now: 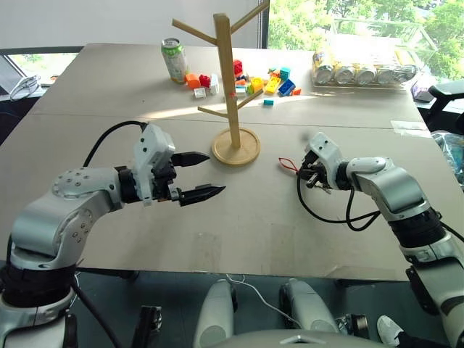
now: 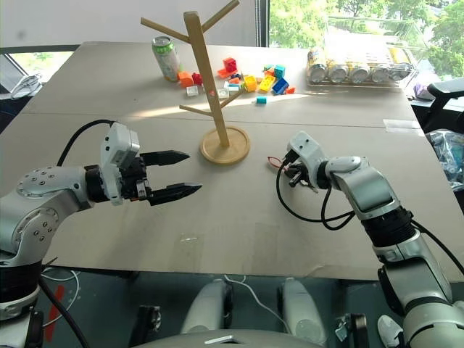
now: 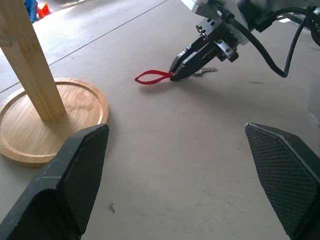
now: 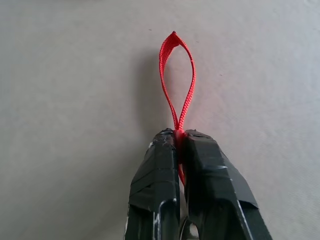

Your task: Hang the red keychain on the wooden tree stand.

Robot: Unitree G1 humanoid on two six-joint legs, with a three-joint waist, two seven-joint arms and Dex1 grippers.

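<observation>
The red keychain (image 4: 191, 85) lies low over the table, its cord loop pointing away from my right gripper (image 4: 179, 134), which is shut on the cord's base. Its small silver key (image 3: 205, 71) shows just behind those fingers. In the left eye view the right gripper (image 1: 301, 170) sits right of the wooden tree stand (image 1: 226, 72), whose round base (image 1: 235, 147) rests mid-table. My left gripper (image 1: 216, 172) hovers open and empty to the left of that base, its fingers pointing toward the keychain (image 3: 155, 73).
A green drink can (image 1: 174, 59) and scattered toy blocks (image 1: 264, 81) lie behind the stand. A clear tray of cans (image 1: 362, 69) stands at the back right. A black cable (image 1: 326, 214) loops under the right wrist.
</observation>
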